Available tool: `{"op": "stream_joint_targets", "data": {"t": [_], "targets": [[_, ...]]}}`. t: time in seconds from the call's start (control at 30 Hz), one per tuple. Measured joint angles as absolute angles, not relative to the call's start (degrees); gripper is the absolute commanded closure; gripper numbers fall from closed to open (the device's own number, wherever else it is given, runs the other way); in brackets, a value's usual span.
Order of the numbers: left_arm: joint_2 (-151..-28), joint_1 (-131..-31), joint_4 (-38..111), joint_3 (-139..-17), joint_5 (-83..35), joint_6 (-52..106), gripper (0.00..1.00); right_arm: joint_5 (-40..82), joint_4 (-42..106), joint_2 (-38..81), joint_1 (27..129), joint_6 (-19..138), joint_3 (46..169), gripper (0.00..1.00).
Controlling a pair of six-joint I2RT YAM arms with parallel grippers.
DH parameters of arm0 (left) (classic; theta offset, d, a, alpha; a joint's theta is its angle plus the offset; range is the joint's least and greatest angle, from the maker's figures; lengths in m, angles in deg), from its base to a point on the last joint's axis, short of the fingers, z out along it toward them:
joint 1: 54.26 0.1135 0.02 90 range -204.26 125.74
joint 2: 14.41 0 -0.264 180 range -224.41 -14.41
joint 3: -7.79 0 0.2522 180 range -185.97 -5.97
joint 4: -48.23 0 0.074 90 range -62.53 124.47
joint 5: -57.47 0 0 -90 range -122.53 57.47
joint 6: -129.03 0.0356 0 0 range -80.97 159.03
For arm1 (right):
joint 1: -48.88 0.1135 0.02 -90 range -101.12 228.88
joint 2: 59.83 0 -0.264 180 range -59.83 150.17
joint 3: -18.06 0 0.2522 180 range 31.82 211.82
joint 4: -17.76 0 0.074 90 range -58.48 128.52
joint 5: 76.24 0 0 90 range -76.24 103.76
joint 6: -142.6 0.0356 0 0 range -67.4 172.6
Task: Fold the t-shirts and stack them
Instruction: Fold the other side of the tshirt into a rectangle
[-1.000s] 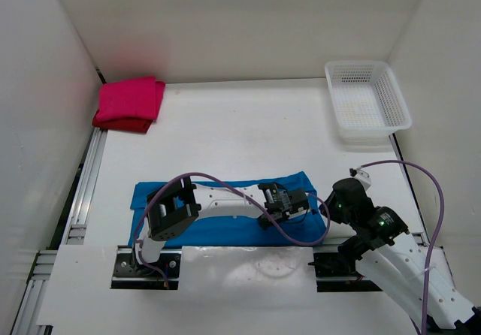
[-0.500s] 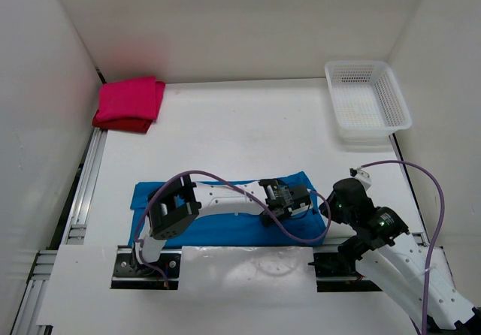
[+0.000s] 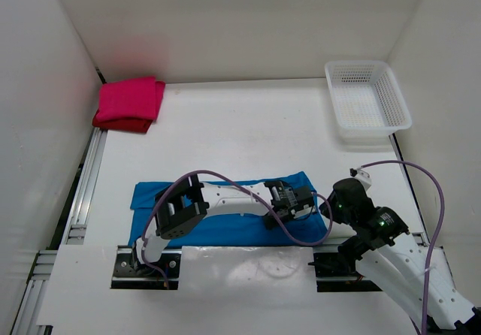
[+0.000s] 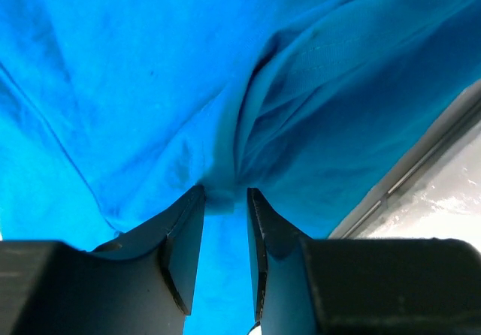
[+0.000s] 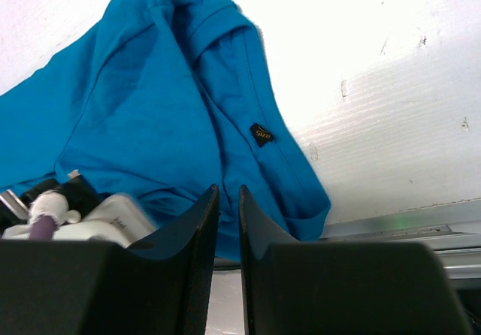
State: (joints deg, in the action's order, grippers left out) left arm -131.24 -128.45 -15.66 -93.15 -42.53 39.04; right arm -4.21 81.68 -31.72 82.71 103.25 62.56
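The blue t-shirt (image 3: 225, 232) lay spread in a long strip across the near part of the white bench (image 3: 240, 125), just ahead of the arm bases, with its long side running left to right. The left arm reached across it from the left, and the left gripper (image 3: 299, 200) sat low over the right-hand part of the cloth. In the left wrist view, the left gripper (image 4: 225, 192) had its fingers (image 4: 188, 222) parted by a narrow gap. A small pucker of the blue t-shirt (image 4: 135, 87) rose between the tips, and whether the tips touched it could not be told. Folds ran away from that point toward the upper right. The right gripper (image 3: 332, 206) hovered just beside the right end of the shirt, close to the left gripper. In the right wrist view, the right gripper (image 5: 228, 192) had its fingers (image 5: 199, 230) a thin slit apart, with nothing between them. Beyond them, the blue t-shirt (image 5: 150, 95) showed a small dark tag (image 5: 261, 134) near its edge. At the far left corner of the bench, well apart from the arms, the pink t-shirt (image 3: 129, 99) lay folded on top of the dark red t-shirt (image 3: 120, 125). A white mesh basket (image 3: 359, 65) stood at the far right corner.
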Motion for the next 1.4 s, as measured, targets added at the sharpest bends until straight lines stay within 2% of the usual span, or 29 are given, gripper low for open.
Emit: {"op": "stream_joint_targets", "data": {"t": [0.17,0.27,0.5,0.63,0.67,0.7,1.07,1.4], "targets": [[-131.79,-128.63,-15.55,-93.15,-43.39,39.04,0.59,-4.32,82.09,-31.72,82.71,103.25,62.54,0.78],[-131.79,-128.63,-14.98,-93.08,-44.26,39.04,0.65,-4.32,82.09,-31.72,82.71,103.25,62.54,0.78],[-131.79,-129.02,-14.3,-92.19,-48.24,39.04,0.69,-4.32,82.11,-31.72,82.71,103.25,62.54,0.78],[-131.79,-129.11,-14.32,-91.36,-49.55,38.93,0.79,-4.32,82.11,-31.72,82.71,103.25,62.54,0.78],[-131.79,-129.11,-14.3,-91.29,-49.72,38.96,0.87,-4.32,82.11,-31.72,82.71,103.25,62.54,0.78],[-131.79,-129.11,-14.28,-91.2,-49.88,38.98,0.9,-4.32,82.13,-31.72,82.71,103.25,62.54,0.78],[-131.09,-129.11,-14.83,-90.37,-49.72,39.0,0.9,-4.3,82.27,-32.11,82.71,103.23,62.54,0.78],[-128.2,-129.11,-21.03,-88.8,-44.61,39.02,0.9,-3.1,81.92,-31.34,82.73,103.23,62.54,0.78]]}}
